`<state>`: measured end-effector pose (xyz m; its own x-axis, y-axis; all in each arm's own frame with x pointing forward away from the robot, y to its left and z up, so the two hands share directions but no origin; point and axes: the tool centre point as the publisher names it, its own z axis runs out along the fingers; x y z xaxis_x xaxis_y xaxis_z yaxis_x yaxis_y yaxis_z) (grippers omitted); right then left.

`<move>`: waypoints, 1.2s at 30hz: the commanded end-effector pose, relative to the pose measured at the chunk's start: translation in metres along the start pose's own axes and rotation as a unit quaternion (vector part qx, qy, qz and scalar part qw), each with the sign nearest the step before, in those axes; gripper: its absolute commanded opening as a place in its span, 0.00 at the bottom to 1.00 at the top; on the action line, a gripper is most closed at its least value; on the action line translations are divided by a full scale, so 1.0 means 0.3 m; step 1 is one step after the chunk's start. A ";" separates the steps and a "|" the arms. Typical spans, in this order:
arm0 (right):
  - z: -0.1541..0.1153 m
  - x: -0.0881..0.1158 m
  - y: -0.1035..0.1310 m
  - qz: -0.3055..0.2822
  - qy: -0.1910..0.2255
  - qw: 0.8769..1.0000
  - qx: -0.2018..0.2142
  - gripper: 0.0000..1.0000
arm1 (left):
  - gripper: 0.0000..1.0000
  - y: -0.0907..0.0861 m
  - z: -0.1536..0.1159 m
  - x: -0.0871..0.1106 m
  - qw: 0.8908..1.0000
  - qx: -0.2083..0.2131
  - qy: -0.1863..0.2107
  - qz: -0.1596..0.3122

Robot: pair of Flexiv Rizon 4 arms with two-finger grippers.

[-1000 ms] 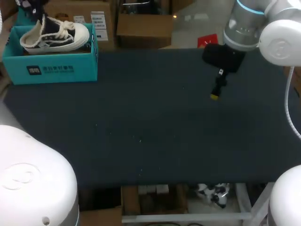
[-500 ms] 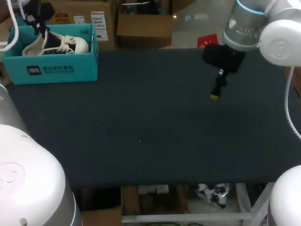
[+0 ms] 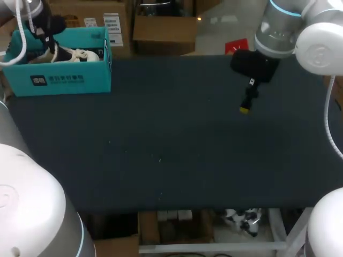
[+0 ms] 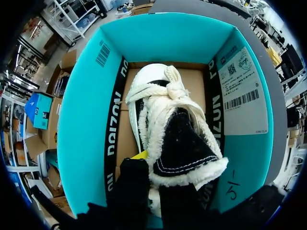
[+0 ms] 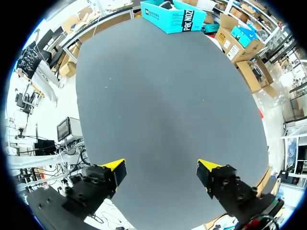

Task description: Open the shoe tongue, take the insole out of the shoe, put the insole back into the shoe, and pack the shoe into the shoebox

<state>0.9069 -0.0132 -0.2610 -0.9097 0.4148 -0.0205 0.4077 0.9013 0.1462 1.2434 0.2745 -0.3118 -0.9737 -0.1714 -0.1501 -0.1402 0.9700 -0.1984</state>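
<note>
A black sneaker with cream laces and a white sole (image 3: 75, 54) lies inside the open teal shoebox (image 3: 59, 80) at the table's far left corner. My left gripper (image 3: 52, 42) reaches down into the box and is shut on the shoe's heel collar. In the left wrist view the shoe (image 4: 168, 120) points away from that gripper (image 4: 154, 167), toe toward the box's far wall (image 4: 158, 38). My right gripper (image 3: 245, 108) hangs open over the far right of the table with nothing between its fingers (image 5: 114, 168). The shoebox (image 5: 172, 17) stands far to the left of it. The insole is hidden.
The dark table mat (image 3: 177, 139) spreads from the box to the right edge. Cardboard boxes (image 3: 163, 27) stand just behind the table's far edge.
My left gripper has lowered the shoe from above the box rim down into the shoebox. The right arm has not moved.
</note>
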 end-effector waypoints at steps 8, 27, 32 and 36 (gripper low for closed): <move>-0.001 0.001 0.002 0.000 0.000 1.000 0.002 1.00 | 1.00 -0.020 -0.107 -0.015 0.997 0.009 0.076 -0.005; -0.001 0.001 0.002 0.000 0.000 1.000 0.002 1.00 | 1.00 -0.317 -0.364 0.129 0.999 -0.021 0.003 0.028; -0.001 0.001 0.002 0.000 0.000 1.000 0.002 1.00 | 1.00 -0.360 -0.355 0.187 0.999 -0.022 0.004 0.025; -0.001 0.001 0.002 0.000 0.000 1.000 0.002 1.00 | 1.00 -0.387 -0.361 0.245 0.999 -0.030 -0.008 0.033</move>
<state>0.9068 -0.0131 -0.2610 -0.9096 0.4149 -0.0207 0.4078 0.9013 0.1461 1.1947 0.1760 -0.1964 -0.9960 -0.0881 -0.0147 -0.0847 0.9838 -0.1579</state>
